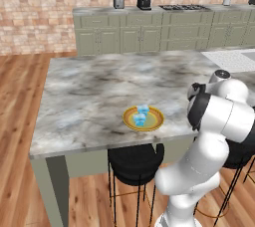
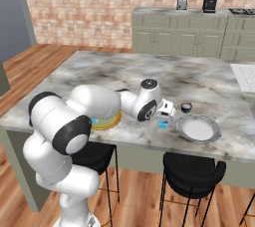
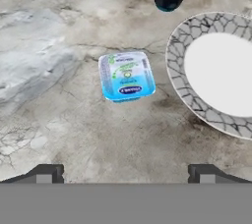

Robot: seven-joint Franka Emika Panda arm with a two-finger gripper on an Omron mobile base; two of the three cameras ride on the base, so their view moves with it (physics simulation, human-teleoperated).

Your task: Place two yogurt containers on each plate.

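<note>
Claw (image 3: 125, 174) wide open, empty, above a yogurt cup (image 3: 127, 76) lying on the worktop (image 3: 49, 70) just beside the grey plate (image 3: 216, 70). Two cups (image 1: 141, 115) on the yellow plate (image 1: 155, 123).

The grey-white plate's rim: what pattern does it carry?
Dark crackle lines on grey, around the plate's plain white centre; clearest in the hand view.

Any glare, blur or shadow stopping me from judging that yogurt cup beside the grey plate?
Hand view: yogurt cup sharp, label readable in outline, soft shadow below it; grey plate cropped at the right edge. Right base view: cup tiny and coarse, partly behind the tool. Left base view: arm blocks that area; no glare anywhere.
</note>
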